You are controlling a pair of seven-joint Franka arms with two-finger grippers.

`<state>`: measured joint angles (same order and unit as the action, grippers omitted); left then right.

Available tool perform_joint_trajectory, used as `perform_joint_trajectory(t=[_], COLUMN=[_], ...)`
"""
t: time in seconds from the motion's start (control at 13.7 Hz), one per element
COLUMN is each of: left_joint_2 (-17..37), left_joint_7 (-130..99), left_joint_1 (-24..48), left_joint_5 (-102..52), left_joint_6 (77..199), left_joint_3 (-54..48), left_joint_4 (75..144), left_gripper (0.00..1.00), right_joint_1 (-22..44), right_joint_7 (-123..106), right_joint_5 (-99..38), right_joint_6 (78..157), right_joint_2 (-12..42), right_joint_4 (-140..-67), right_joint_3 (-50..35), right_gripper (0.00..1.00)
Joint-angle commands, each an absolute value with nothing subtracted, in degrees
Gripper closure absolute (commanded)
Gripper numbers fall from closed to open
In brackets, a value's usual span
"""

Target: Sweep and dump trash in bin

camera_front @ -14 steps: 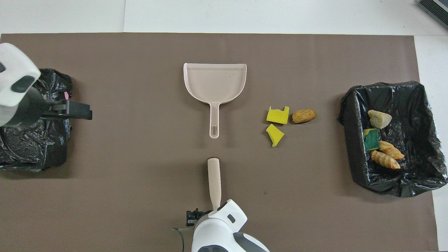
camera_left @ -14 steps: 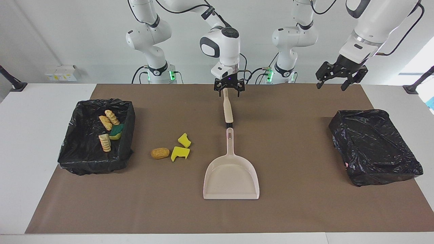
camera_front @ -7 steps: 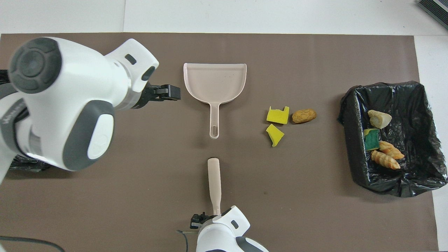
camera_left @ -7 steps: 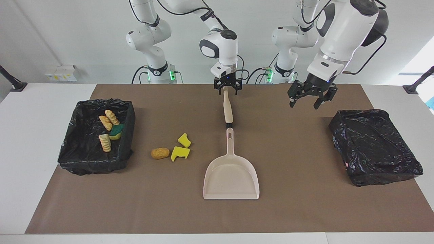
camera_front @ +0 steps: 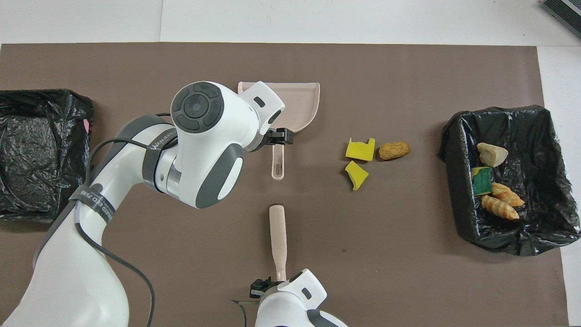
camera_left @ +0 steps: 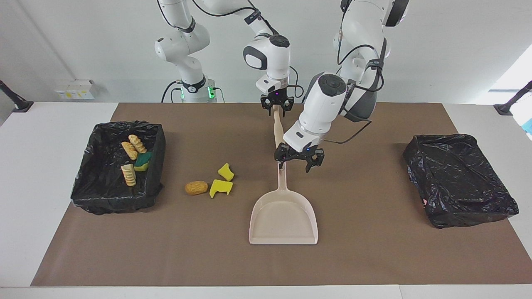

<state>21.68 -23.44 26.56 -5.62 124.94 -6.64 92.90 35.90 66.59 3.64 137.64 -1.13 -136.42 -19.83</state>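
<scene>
Facing view, stock of the table as you have it now:

- Bin (camera_left: 116,203), black-lined, toward the right arm's end. It holds four bits of the trash: three pastries (camera_left: 129,150) and the green-and-yellow sponge (camera_left: 142,161). Count that share as done.
- Loose trash on the brown mat (camera_left: 374,249), between that bin and the dustpan: two yellow foam pieces (camera_left: 225,171), close together, and the brown nugget (camera_left: 196,187) just beside them on the bin's side. All three are left to sweep.
- Dustpan (camera_left: 284,216), beige, flat on the mat at mid-table, nothing in it, handle pointing toward the robots.
- Hand brush (camera_left: 279,133), beige, lying in line with the dustpan's handle and nearer to the robots.
- Second bin (camera_left: 459,178), black-lined, toward the left arm's end.
- Left gripper (camera_left: 296,165) — well above the pan end of the dustpan's handle, fingers spread wide and grasping nothing.
- Right gripper (camera_left: 276,106) — at the brush's end nearest the robots; whether it has a hold on the brush you cannot tell.

Judged progress: a little over half. You have both tools to pick up, then the last three bits to sweep into the pan and tip into the bin.
</scene>
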Motion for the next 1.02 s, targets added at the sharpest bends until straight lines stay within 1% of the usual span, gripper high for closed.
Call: perform_joint_trajectory(t=[0.0,0.07,0.15,0.22,0.36,0.58,0.66,0.73,0.87,0.95], left_joint_2=[23.46,24.42,25.83,27.06,27.33,27.25,27.16,27.25,27.25,27.16], left_joint_7=[-23.55,-23.55,-23.64,-23.64,-23.64,-23.82,-23.82,-23.91,-23.91,-23.73], left_joint_1=[28.12,28.91,29.96,30.75,30.76,30.94,30.94,30.94,30.94,30.85], left_joint_5=[-4.66,-4.66,-4.22,-1.96,-1.41,-1.49,-1.58,-1.58,-1.67,-1.58], left_joint_6=[125.16,125.42,125.42,125.51,125.07,124.90,124.54,124.28,123.58,123.31], left_joint_3=[-5.80,-5.71,-5.71,-5.71,-5.71,-5.80,-5.80,-5.80,-5.80,-5.80], left_joint_4=[91.76,91.76,91.76,91.84,91.85,92.72,92.72,92.81,92.90,92.81], left_gripper=[0.00,0.00,0.00,0.00,0.00,0.00,0.30,0.57,0.96,1.00], right_joint_1=[35.77,35.60,35.33,35.07,33.23,28.24,25.86,23.40,17.96,14.97], right_joint_7=[67.33,67.24,67.24,67.24,66.71,62.78,60.06,57.68,51.89,48.29], right_joint_5=[3.60,3.60,3.60,3.60,3.52,3.17,2.73,2.72,2.72,2.72], right_joint_6=[135.62,135.27,135.09,133.96,131.41,123.52,121.22,119.55,118.13,117.95], right_joint_2=[-2.72,-2.99,-3.42,-3.95,-6.05,-9.57,-10.28,-10.46,-10.98,-11.25], right_joint_4=[-137.37,-137.37,-137.37,-137.02,-136.85,-136.85,-136.93,-136.93,-136.93,-136.93], right_joint_3=[-19.86,-19.86,-19.86,-19.86,-19.69,-19.69,-19.69,-19.69,-19.60,-19.51], right_gripper=[0.55,0.77,0.95,1.00,1.00,1.00,1.00,1.00,1.00,1.00])
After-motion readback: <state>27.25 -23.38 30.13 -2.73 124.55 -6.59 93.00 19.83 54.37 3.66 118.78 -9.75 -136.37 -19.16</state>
